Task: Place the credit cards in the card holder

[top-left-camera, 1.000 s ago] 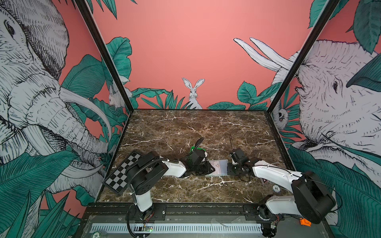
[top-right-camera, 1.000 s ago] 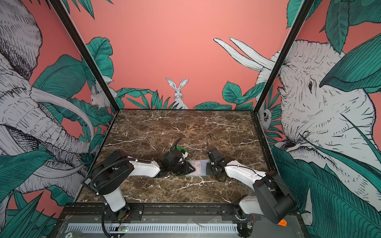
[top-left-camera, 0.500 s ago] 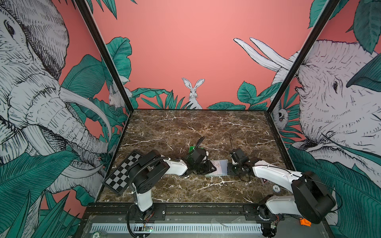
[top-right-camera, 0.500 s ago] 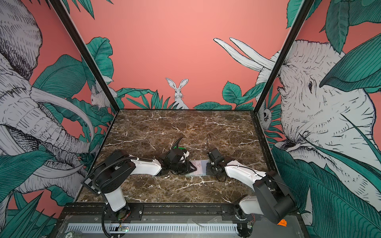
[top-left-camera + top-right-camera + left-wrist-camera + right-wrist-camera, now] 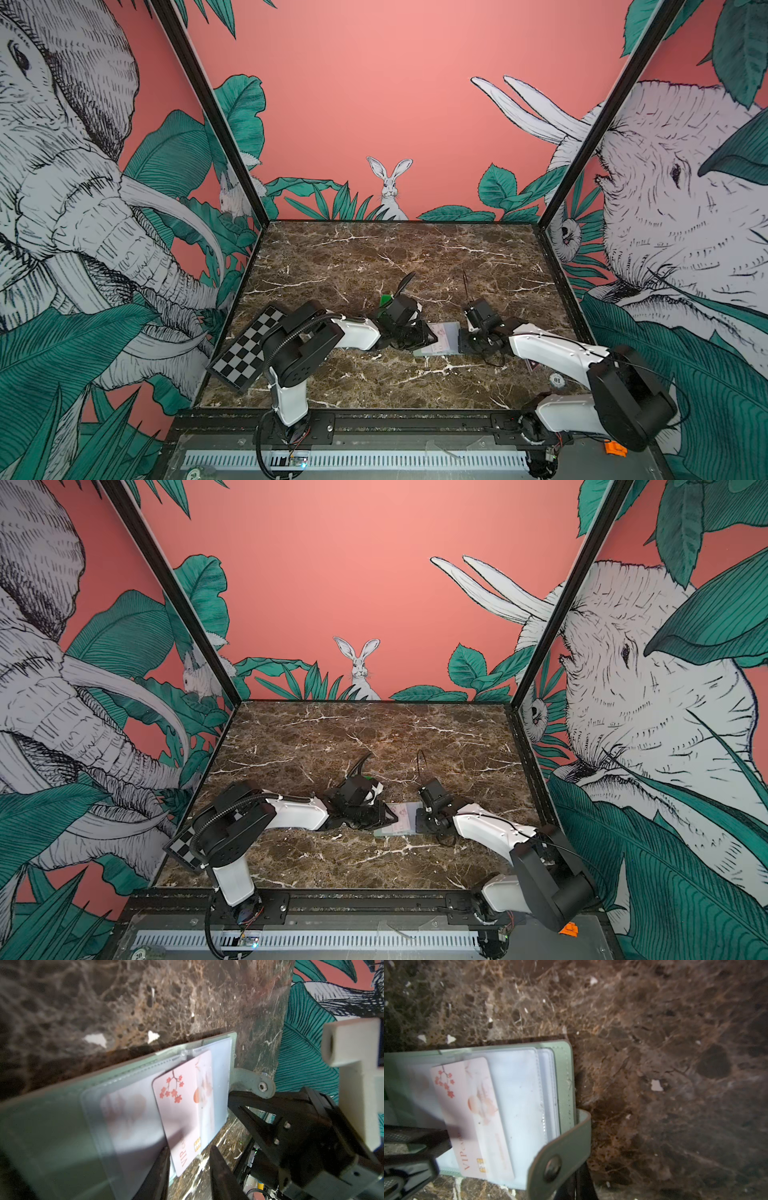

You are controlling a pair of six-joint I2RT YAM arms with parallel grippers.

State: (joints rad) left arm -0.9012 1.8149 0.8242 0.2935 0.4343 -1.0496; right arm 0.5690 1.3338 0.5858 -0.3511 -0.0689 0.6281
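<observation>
Brown marble table (image 5: 374, 257). VIP card (image 5: 182, 1101): likely light, stiff, slick; take its exposed end. The left gripper (image 5: 189, 1148) straddles it part-open, unclamped; the right gripper (image 5: 232, 1095), closed, is at the card holder's edge beside its strap.

In a top view, the card holder (image 5: 444, 348) lay on the counter (image 5: 374, 257), left gripper (image 5: 433, 338) and right gripper (image 5: 461, 343) flanking it closely.
</observation>
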